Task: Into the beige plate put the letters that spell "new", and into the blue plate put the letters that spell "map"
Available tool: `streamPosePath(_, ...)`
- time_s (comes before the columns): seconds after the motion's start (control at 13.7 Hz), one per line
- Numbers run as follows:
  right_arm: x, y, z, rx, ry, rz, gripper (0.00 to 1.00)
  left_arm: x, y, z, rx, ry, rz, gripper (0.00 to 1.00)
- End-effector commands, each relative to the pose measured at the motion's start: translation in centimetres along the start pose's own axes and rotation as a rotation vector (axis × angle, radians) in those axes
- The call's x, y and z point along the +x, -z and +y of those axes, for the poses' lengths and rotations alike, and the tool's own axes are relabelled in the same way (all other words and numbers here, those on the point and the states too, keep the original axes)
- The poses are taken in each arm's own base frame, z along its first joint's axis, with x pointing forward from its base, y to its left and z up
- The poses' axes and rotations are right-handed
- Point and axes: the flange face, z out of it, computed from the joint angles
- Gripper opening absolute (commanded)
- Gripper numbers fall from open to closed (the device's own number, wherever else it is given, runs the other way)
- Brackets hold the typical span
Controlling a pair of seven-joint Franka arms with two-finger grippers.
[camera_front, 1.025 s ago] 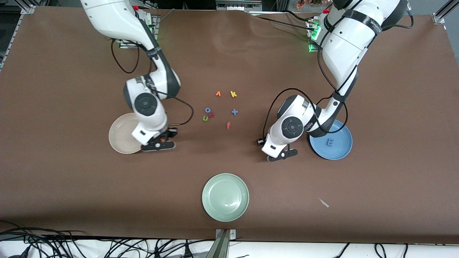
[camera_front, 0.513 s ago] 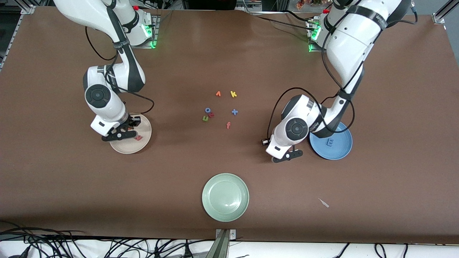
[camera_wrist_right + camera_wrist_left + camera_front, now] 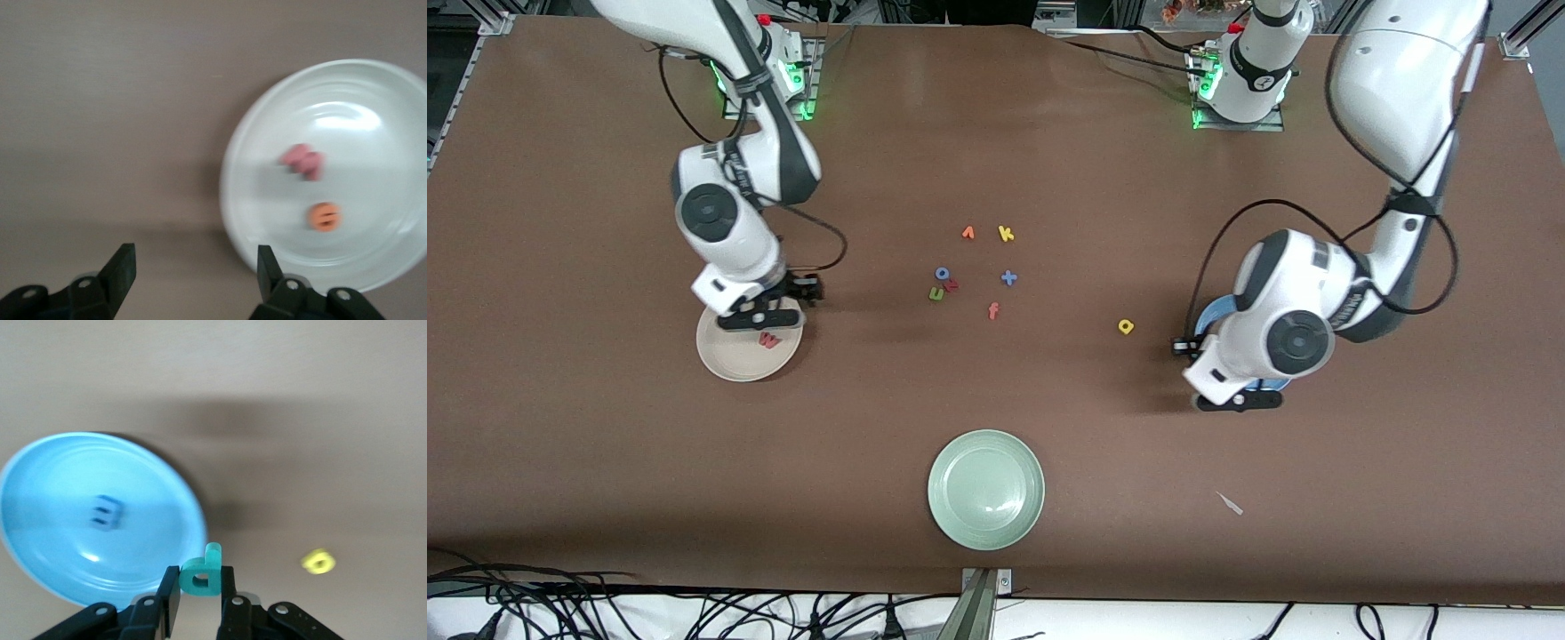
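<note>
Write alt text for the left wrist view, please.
The left gripper is shut on a teal "p" at the rim of the blue plate, which holds a blue "E". A yellow "a" lies on the brown table beside the plate.

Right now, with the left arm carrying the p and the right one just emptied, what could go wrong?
1. The left gripper pinches only the bottom of the teal p, at the rim of the blue plate; released here, it might land outside.
2. The yellow a lies alone on the table, easy to skip.
3. The green n touches the small red letter; the open right gripper could catch both.
</note>
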Motion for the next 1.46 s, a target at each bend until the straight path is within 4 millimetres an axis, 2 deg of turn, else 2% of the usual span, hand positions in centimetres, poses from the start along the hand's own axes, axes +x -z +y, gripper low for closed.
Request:
streamPosePath(0.0, 0.2, -1.0, -7.0, 0.04, -0.105, 0.017, 0.82, -1.0, -2.8, -2.5, 0.062, -0.079, -0.041, 0.12)
streamPosePath(0.07, -0.2, -1.7, -9.2, 0.052, -0.139, 0.026, 0.82, -1.1, -3.7, -2.8, 0.105, -0.098, -0.037, 0.4)
streamPosePath(0.15, -0.7, -2.5, -11.0, 0.063, -0.173, 0.039, 0.82, -1.1, -4.3, -2.9, 0.121, -0.108, -0.027, 0.82)
streamPosePath(0.22, -1.3, -3.5, -12.8, 0.072, -0.196, 0.054, 0.82, -1.0, -4.3, -3.4, 0.116, -0.104, -0.018, 1.0)
streamPosePath(0.37, -1.8, -4.9, -14.8, 0.089, -0.239, 0.075, 0.82, -1.1, -3.8, -2.6, 0.104, -0.106, -0.012, 1.0)
streamPosePath(0.51, -3.0, -5.9, -16.6, 0.091, -0.248, 0.076, 0.82, -1.6, -3.0, -0.1, 0.083, -0.116, 0.001, 1.0)
streamPosePath(0.66, -3.4, -6.1, -17.2, 0.091, -0.261, 0.074, 0.81, -2.4, -2.7, 3.2, 0.002, -0.023, -0.012, 1.0)
streamPosePath(0.81, -3.6, -6.2, -17.8, 0.092, -0.267, 0.075, 0.81, -3.4, -2.9, 7.7, -0.03, 0.02, 0.02, 1.0)
streamPosePath(0.88, -4.0, -6.5, -18.3, 0.09, -0.26, 0.073, 0.81, -4.1, -3.4, 10.0, -0.03, 0.022, 0.033, 0.99)
streamPosePath(1.03, -4.4, -7.1, -18.9, 0.098, -0.264, 0.083, 0.8, -4.7, -5.3, 12.7, -0.034, 0.035, 0.057, 0.95)
streamPosePath(1.17, -4.7, -7.9, -19.1, 0.094, -0.256, 0.082, 0.68, -4.7, -6.5, 12.4, -0.055, 0.141, 0.071, 0.94)
streamPosePath(1.39, -5.0, -8.1, -19.0, 0.086, -0.241, 0.079, 0.39, -6.1, -10.7, 12.1, -0.122, 0.355, 0.124, 0.92)
